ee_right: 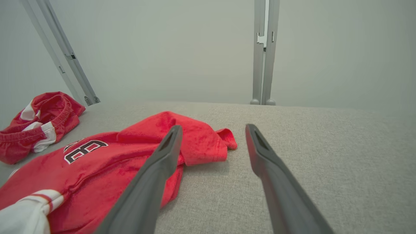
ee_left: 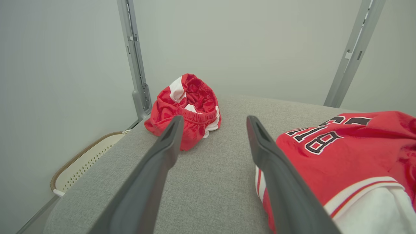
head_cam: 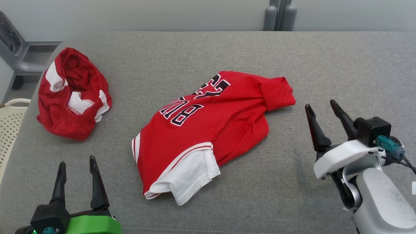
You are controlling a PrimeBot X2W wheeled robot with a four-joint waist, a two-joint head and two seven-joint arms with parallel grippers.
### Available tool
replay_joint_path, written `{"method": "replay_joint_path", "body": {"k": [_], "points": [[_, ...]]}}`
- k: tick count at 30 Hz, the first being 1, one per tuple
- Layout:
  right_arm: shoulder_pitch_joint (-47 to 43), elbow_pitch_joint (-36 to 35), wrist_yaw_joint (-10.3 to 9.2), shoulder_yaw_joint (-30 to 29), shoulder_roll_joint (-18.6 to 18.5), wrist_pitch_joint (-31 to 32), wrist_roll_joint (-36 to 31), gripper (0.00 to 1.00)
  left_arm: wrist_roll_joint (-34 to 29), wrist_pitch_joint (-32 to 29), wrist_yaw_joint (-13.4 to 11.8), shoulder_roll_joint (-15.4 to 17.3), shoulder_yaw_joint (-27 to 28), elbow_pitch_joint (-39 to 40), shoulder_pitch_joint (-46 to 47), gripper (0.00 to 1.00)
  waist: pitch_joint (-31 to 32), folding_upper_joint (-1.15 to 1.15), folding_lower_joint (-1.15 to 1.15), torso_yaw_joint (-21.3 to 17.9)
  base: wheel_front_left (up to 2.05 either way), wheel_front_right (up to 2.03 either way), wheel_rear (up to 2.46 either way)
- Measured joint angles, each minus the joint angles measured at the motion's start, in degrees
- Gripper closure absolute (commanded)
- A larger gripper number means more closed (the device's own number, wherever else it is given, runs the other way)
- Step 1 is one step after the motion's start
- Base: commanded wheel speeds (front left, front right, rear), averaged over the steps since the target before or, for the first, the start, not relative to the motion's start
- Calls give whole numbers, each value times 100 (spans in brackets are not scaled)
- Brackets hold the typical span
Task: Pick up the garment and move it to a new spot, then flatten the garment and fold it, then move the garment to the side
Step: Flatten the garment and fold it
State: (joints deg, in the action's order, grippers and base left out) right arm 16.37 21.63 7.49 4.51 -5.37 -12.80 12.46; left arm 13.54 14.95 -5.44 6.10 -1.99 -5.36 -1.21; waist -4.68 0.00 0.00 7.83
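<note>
Mid grey fabric worktop (head_cam: pixel 261 59), between your wide-open, empty left gripper (head_cam: pixel 76 160) and right gripper (head_cam: pixel 321 103), sits the crumpled red lettered jersey (head_cam: pixel 212 130); bunched red-and-white shorts (head_cam: pixel 72 97) lie far left. Your left wrist view catches a cream perforated basket (ee_left: pixel 85 162).

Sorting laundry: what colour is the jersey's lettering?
The lettering is black, outlined white; clearest in head view.

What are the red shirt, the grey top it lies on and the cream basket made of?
The red shirt looks like soft matte cloth, likely knit: it creases and folds limply. The grey top seems woven upholstery fabric, probably padded: visible weave, rounded edges. The basket looks like smooth moulded plastic, with rows of small holes.
</note>
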Motion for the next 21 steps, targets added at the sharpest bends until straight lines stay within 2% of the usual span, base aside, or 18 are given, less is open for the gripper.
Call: {"method": "replay_joint_path", "body": {"k": [7, 14, 21], "points": [[876, 779, 1, 30, -343, 163, 76, 0, -65, 0, 154, -133, 4, -14, 169, 0, -148, 0, 0, 197, 0, 0, 0], [1527, 1958, 1, 188, -463, 335, 302, 0, -115, 0, 272, -219, 5, -37, 273, 0, -370, 0, 0, 422, 0, 0, 0], [2037, 3019, 1, 369, -581, 181, 477, 0, -157, 0, 349, -285, -52, -76, 423, 0, -595, 0, 0, 645, 0, 0, 0]]}}
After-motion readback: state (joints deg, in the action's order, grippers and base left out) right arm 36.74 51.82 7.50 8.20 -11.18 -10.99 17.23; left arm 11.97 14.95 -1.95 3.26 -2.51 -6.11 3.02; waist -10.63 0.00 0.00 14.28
